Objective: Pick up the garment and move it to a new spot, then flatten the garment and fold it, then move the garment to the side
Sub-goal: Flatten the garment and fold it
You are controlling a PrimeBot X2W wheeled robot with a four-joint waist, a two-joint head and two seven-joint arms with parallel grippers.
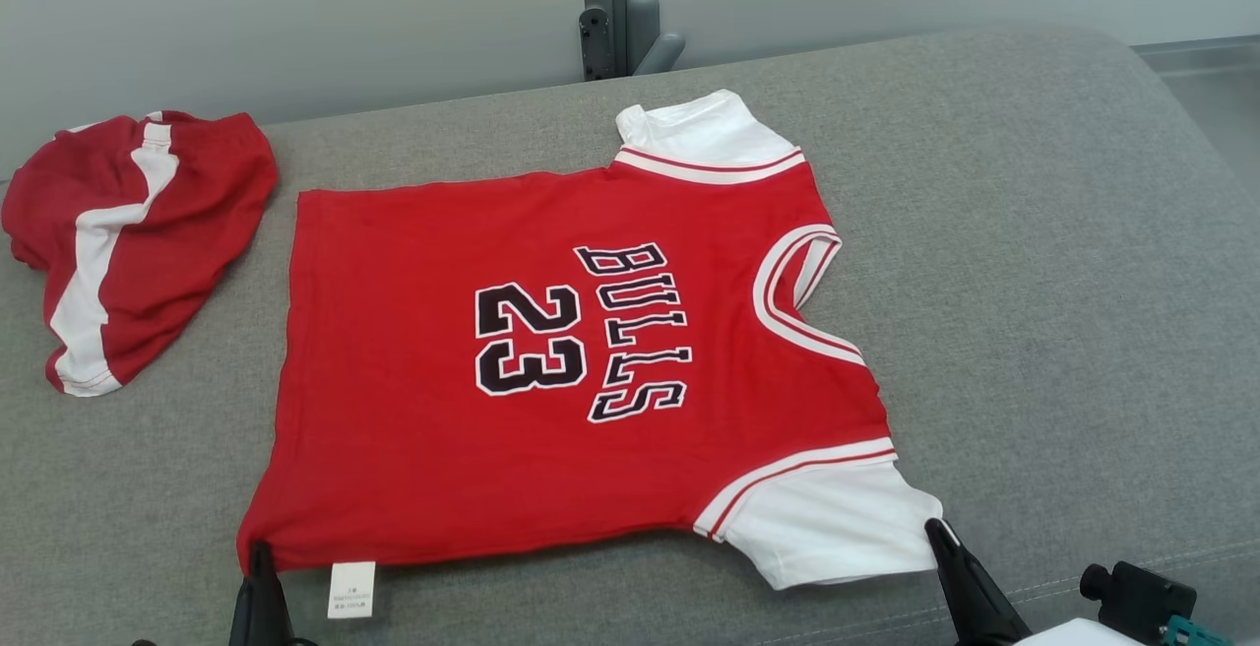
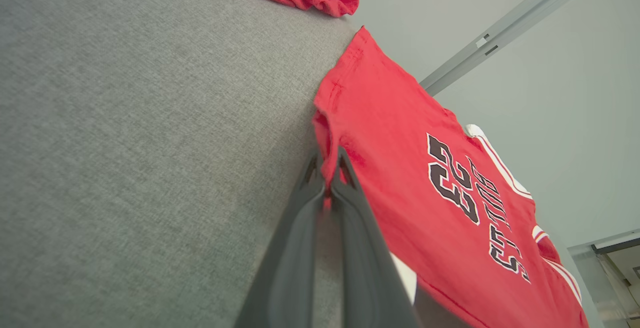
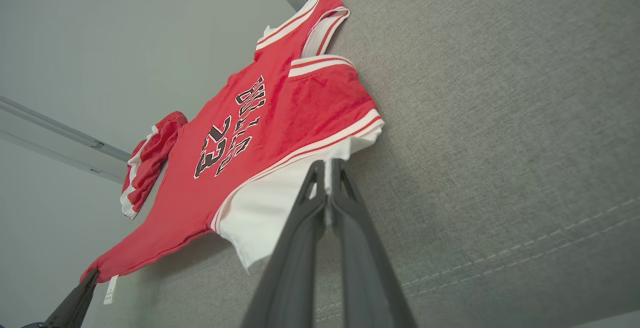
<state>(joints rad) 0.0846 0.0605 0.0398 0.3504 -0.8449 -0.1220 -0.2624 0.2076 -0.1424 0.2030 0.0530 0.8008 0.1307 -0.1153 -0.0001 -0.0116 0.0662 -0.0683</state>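
Bulls jersey [image 1: 551, 370], red with white sleeves and a 23 on it, is lying spread out print-up in the middle of the grey fabric cushion [image 1: 1034, 282]. In the head view the neck hole points to 3 o'clock and the bottom hem to 9. It's pretty flat, just some soft ripples along the near edge.

Both arms have it by the near side. Left gripper [image 2: 327, 170] comes in at 7 o'clock with its jaws pinched closed on the hem corner [image 1: 266, 528]. You can see a bit of red cloth squeezed between the tips, right beside the little white care label [image 1: 351, 589]. Right gripper [image 3: 327, 170] is at 5 o'clock, jaws closed on the edge of the near sleeve [image 1: 827, 538], with white fabric caught between them.

Handling-wise I'd guess thin knit cotton, super light and floppy with zero stiffness. So it'll sag in the middle once lifted and probably drag a bit on that nubby upholstery. The two ends of one long edge look like the right place to hold it. Keep them pulled apart and a fold toward 12 o'clock should land clean. The sleeve edge is a small bite though, so it might slip.

Further out there are red-and-white shorts [image 1: 128, 242] bunched at 10 o'clock, almost touching the jersey's far hem corner, and a metal post [image 1: 610, 6] behind the cushion at 12.
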